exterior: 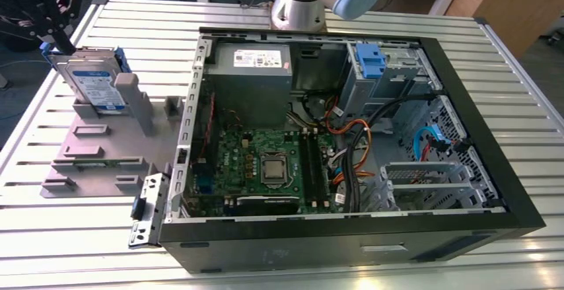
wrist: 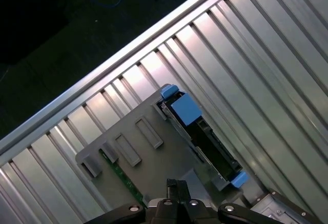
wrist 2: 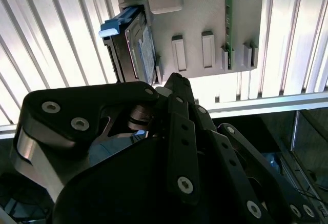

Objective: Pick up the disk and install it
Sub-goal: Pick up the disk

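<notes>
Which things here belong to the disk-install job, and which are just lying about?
Job: disk, upright in the grey stand; tool close to it; open computer case.
Lying about: power-supply box; motherboard; slatted table.

The arm stands as a silver column with a pale blue joint cap at the exterior view's top, while its black claw hangs at the upper left, fingertips pressed together, holding nothing.
</notes>
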### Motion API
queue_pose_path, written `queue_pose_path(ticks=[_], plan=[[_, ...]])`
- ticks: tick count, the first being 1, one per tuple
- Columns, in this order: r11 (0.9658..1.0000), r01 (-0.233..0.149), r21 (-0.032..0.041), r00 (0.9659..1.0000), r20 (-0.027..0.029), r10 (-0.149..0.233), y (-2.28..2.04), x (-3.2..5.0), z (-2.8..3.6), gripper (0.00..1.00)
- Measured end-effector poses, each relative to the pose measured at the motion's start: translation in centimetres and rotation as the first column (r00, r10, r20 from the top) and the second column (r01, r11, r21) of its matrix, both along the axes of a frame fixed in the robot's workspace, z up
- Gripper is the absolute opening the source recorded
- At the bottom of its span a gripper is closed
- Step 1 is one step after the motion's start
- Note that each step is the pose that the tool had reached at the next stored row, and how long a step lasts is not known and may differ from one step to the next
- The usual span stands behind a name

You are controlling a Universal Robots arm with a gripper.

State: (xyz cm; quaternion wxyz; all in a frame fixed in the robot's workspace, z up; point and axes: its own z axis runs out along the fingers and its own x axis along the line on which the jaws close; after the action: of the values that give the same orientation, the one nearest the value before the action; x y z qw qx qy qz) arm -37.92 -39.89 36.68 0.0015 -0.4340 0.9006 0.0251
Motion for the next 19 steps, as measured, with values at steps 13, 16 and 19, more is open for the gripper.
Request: queue_pose_path(ticks=[13, 16, 19], plan=[[0.9998, -0.020, 0.0000, 0.9998, 0.0000, 0.020, 0.00, 0.00, 0.00, 0.11], [0.9997, -0.024, 0.0000, 0.9997, 0.0000, 0.024, 0.00, 0.00, 0.00, 0.11], [0.9996, -0.029, 0.0000, 0.9996, 0.0000, 0.029, 0.00, 0.00, 0.00, 0.11]])
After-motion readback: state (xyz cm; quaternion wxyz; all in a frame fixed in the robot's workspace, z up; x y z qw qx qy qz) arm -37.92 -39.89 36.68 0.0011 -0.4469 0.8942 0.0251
